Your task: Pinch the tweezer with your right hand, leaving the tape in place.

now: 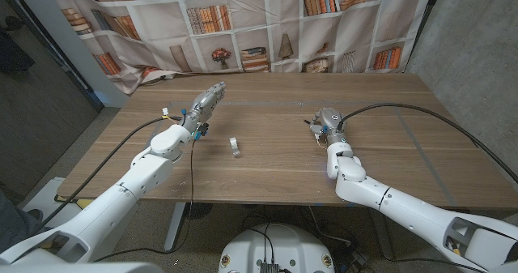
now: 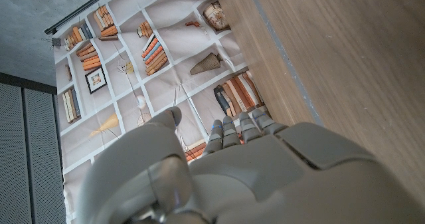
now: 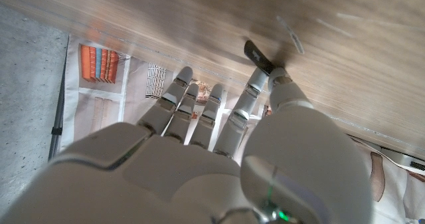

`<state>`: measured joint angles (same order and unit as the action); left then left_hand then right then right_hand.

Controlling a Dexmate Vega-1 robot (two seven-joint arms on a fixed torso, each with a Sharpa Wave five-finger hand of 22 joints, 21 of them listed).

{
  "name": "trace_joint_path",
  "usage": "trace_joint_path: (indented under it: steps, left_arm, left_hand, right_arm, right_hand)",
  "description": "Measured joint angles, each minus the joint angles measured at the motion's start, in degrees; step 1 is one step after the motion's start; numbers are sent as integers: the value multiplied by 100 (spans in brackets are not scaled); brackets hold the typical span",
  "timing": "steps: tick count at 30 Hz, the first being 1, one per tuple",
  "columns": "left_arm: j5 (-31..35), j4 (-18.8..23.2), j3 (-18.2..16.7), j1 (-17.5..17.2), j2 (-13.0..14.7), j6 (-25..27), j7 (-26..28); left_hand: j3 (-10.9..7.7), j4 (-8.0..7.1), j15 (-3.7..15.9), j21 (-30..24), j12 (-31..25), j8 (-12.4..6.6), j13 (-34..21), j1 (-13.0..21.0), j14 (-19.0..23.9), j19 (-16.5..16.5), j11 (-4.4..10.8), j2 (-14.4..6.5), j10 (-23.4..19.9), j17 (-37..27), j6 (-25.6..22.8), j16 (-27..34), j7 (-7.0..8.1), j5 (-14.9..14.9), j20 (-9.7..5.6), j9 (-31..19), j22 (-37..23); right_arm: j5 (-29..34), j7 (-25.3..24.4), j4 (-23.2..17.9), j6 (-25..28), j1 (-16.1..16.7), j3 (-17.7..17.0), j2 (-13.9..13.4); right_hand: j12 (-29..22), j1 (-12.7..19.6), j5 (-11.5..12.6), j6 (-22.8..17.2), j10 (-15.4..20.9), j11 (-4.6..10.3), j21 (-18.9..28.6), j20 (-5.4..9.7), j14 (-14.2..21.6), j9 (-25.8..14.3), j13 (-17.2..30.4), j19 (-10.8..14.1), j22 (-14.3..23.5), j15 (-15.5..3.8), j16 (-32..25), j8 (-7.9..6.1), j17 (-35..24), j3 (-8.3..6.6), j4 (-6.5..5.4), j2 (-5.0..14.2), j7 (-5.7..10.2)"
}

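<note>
Right hand [image 1: 324, 121] sits on the wooden table [image 1: 388, 155], right of middle, back of the hand toward the head camera. In the right wrist view the same hand [image 3: 219, 151] reaches toward the tabletop with its fingers [image 3: 174, 98] extended side by side, only slightly apart. The thumb tip and the nearest finger meet at a dark, narrow tweezer [image 3: 256, 55], whose end juts out beyond the fingertips against the wood. It looks pinched between those two (the contact point itself is partly covered by the thumb, so the firmness of the grip cannot be judged). In the head view the tweezer is hidden under the hand; only a small dark bit shows at the hand's left edge.

Outward from there: a small pale strip lies on the wood just past the tweezer tip in the right wrist view; what it is cannot be told. A small clear-white tape [image 1: 235, 147] stands on the table near the middle, well apart from the right hand and between the two arms.

Left hand [image 1: 206, 103] is held well above the table, a little left of the middle, fingers stretched out straight and close together toward the backdrop, nothing in them. The left wrist view shows that hand [image 2: 226, 171] from behind, fingers straight, over the table's far edge.

Behind the table hangs a cloth backdrop printed with bookshelves [image 1: 243, 22]; a grey wall stands at the right.
</note>
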<state>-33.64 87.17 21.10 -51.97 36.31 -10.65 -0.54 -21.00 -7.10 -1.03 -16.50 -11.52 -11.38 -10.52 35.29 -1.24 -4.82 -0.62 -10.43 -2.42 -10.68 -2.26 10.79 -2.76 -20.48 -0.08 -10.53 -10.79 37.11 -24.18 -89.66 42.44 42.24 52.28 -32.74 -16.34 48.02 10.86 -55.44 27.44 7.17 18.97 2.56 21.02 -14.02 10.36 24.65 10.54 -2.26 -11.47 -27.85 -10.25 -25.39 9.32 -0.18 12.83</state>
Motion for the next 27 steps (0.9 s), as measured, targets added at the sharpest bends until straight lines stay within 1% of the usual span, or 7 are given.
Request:
trace_joint_path:
  steps: [2,11,16,17,22,25,27]
  left_arm:
    - [0,-8,0,0,-2,0,0]
    - [-2,-48,2,12,-18,0,-5]
    - [-2,-69,9,31,-25,0,-5]
    - [-3,-75,13,37,-26,-17,-25]
    - [0,-97,20,60,-31,-18,-37]
    - [1,-110,26,78,-35,-18,-41]
    - [4,-116,28,84,-37,-20,-51]
  left_hand:
    - [-47,-2,0,0,0,0,0,0,0,0,0,0,0,0,0,0,0,14,0,0,0]
    - [-46,-1,0,0,0,0,0,0,0,0,0,0,0,0,0,0,0,14,0,0,0]
    - [-86,-9,0,22,0,0,0,0,0,0,0,0,0,0,0,0,0,14,0,0,0]
    - [-86,-9,0,22,0,0,0,0,0,0,0,0,0,0,0,0,0,14,0,0,0]
    - [-86,-9,0,22,0,0,0,0,0,0,0,0,0,0,0,0,0,36,0,0,0]
    - [-96,1,0,22,0,0,0,0,0,0,0,0,0,0,0,0,0,36,-1,0,0]
    - [-101,7,3,22,0,0,0,0,3,-1,0,0,0,0,0,0,0,35,-1,0,0]
  right_arm:
    - [0,-32,4,-3,1,-1,2]
    - [-2,-126,21,-5,13,-16,11]
    - [4,-216,21,-3,13,-16,11]
    - [9,-240,-111,-3,61,-123,-40]
    - [28,-351,-242,-3,104,-199,-80]
    - [42,-398,-242,-3,104,-199,-80]
    - [65,-445,-367,-2,153,-271,-119]
  right_hand:
    - [0,1,0,-29,23,-7,0,0,9,0,0,0,0,-9,0,0,0,0,0,1,-13]
    - [0,22,0,-99,44,12,0,0,49,3,0,0,0,12,0,-78,0,1,0,22,-4]
    - [0,22,0,-98,44,12,0,0,49,19,0,0,28,12,0,-79,-11,1,0,21,-4]
    - [0,22,0,-98,43,12,0,0,49,20,0,-1,28,12,0,-79,-24,1,0,21,-4]
    - [0,21,0,-98,43,11,0,0,70,25,1,-1,28,-9,0,-75,-30,1,0,21,-4]
    - [0,21,0,-98,43,11,0,0,70,26,1,-1,27,-9,0,-45,-30,1,0,21,-4]
    - [0,21,0,-98,43,11,0,0,70,26,1,-1,27,-9,0,-44,-29,1,0,21,-4]
